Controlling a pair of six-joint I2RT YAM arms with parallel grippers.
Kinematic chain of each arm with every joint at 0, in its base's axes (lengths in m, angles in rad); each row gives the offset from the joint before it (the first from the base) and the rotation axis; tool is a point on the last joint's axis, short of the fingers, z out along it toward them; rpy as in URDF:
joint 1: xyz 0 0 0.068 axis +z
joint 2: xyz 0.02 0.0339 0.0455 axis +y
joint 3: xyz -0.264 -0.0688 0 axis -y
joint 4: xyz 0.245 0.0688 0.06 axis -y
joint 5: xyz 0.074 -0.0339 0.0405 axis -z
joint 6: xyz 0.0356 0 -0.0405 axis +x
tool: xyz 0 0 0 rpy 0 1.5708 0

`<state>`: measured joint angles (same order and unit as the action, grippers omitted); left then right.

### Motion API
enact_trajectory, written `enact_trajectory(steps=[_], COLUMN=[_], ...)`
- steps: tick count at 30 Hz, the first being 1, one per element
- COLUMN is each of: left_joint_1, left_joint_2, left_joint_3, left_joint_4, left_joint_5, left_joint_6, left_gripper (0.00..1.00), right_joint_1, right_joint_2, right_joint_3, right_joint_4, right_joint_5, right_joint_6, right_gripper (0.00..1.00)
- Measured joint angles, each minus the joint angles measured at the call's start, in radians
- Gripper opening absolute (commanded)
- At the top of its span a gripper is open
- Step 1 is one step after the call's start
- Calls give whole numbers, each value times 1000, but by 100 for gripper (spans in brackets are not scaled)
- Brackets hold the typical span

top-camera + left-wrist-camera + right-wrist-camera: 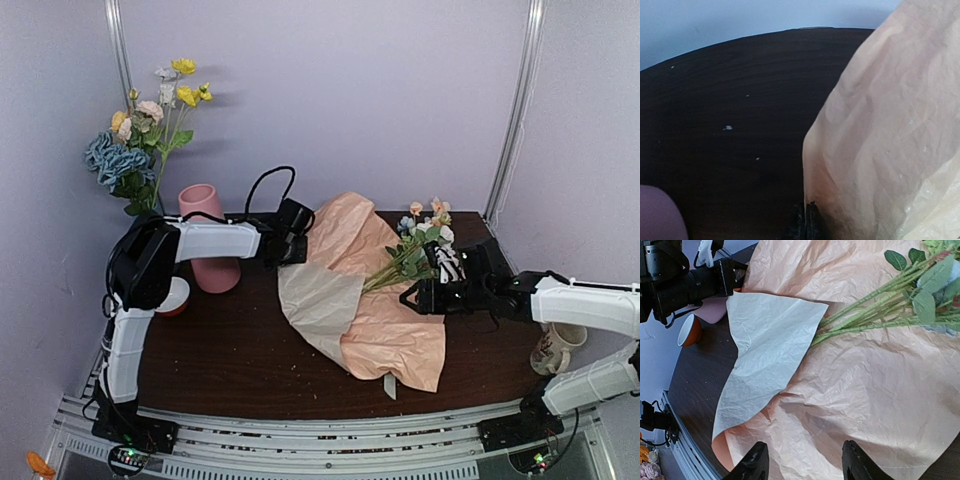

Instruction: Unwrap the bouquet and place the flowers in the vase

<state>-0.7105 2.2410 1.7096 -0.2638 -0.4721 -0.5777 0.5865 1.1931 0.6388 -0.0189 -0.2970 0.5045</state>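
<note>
Paper (385,330) is lying spread open on the table (230,350), the flowers (425,235) resting loose on its right part. The left gripper (805,220) is pinching the sheet's left edge, jaws together on it. The right gripper (805,462) is hovering above the sheet, fingers apart, gripping nothing. The vase (202,205) is standing well apart at the left (partly behind the left arm (215,240)). Tugging the sheet now is likely risking the unheld stems rolling off or scattering.

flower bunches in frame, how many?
2. The pastel bunch lies on the opened peach paper, table right; the yellow-and-blue bunch stands at the back left, behind the pink vase. None seems hidden.
</note>
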Motion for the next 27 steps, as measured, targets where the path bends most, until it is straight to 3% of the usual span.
enact_trajectory(steps=[8,12,14,22,27], left_joint_1=[0,0,0,0,0], left_joint_2=[-33,-51,-69,-203,-269], left_joint_3=[-27,-55,-76,-150,-154], left_joint_4=[-95,-125,-134,-118,-95], left_joint_5=[-142,-167,-172,-133,-95], left_joint_6=[-85,-112,-118,-94,-70], left_gripper=[17,51,61,78,83], right_joint_1=[58,86,94,105,110], right_joint_2=[204,335,381,515,568], right_joint_3=[116,186,209,246,254], right_joint_4=[103,148,164,222,261], right_joint_5=[-28,-43,-52,-77,-100], right_joint_6=[36,68,83,153,187], right_gripper=[61,69,72,75,75])
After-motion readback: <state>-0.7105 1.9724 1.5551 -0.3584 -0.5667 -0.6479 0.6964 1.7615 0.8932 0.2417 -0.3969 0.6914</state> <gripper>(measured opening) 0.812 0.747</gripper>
